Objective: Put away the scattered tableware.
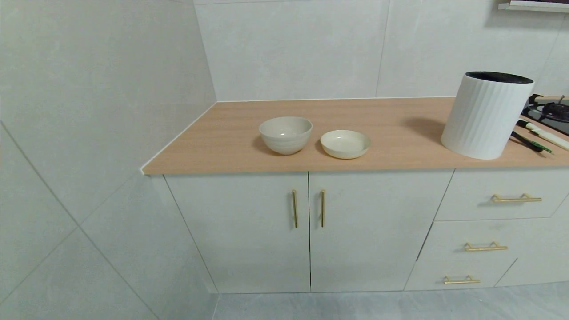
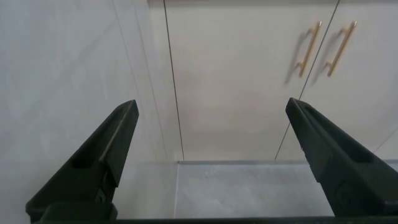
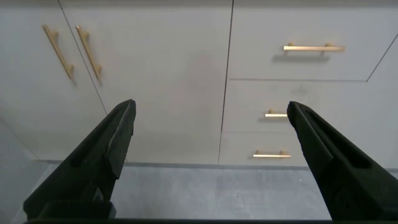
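A pale bowl [image 1: 285,134] and a shallow dish [image 1: 345,143] of the same cream colour stand upright side by side on the wooden countertop [image 1: 400,116]. They sit just apart and closer to its front edge than to the tiled wall behind. The bowl is on the side of the countertop's left corner and the dish on the side of its right end.

Well apart from them, toward the right end, we see a ribbed white container [image 1: 484,116] with a dark rim. Beyond it a white-handled knife [image 1: 544,134] lies beside a dark stove [image 1: 553,113].

Below the front edge two cabinet doors [image 1: 249,231] are closed, their gold handles [image 1: 294,208] meeting under the tableware. Three drawers [image 1: 502,195] with gold pulls are stacked to the right.

The left gripper [image 2: 212,106] hangs low before the doors with its dark fingers spread wide and nothing between them. The grey floor [image 2: 236,193] lies beneath it. The right gripper [image 3: 211,104] is just as wide and bare, facing the seam between doors and drawers.
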Robot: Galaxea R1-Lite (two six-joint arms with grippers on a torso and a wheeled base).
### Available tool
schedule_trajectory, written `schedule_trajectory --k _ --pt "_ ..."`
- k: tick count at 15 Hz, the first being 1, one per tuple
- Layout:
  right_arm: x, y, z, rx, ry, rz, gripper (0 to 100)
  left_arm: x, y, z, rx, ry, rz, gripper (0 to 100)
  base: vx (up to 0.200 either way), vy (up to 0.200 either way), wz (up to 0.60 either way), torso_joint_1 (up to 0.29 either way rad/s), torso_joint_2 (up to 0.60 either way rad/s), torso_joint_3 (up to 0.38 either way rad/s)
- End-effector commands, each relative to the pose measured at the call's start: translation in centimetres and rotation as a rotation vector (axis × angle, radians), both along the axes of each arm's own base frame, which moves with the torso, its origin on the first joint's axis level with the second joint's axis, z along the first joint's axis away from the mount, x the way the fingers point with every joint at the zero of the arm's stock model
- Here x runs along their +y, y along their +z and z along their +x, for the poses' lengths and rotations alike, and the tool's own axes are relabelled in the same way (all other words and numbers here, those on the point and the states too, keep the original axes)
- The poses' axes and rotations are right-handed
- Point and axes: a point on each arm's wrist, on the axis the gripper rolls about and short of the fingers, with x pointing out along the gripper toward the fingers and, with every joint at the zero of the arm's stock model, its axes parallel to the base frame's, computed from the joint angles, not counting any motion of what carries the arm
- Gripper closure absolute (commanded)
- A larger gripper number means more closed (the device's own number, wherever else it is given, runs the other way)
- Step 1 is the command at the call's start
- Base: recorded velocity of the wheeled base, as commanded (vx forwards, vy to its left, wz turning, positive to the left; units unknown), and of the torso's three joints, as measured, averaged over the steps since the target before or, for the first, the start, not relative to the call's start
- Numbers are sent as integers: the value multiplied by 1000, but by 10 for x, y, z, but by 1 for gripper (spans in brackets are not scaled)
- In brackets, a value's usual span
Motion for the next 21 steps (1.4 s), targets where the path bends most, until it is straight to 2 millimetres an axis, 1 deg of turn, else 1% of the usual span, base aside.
schedule_trajectory --k 1,8,14,19,21 --pt "0 0 0 1 1 -1 0 0 0 0 1 1 0 0 0 0 0 -193 486 281" --pt "0 0 0 1 1 -1 0 0 0 0 1 1 0 0 0 0 0 -170 465 296" --pt "0 0 0 1 1 -1 0 0 0 0 1 1 0 0 0 0 0 -110 430 315" --pt "0 0 0 1 1 -1 0 0 0 0 1 1 0 0 0 0 0 -18 77 41" --pt "0 0 0 1 1 -1 0 0 0 0 1 1 0 0 200 0 0 -10 10 12"
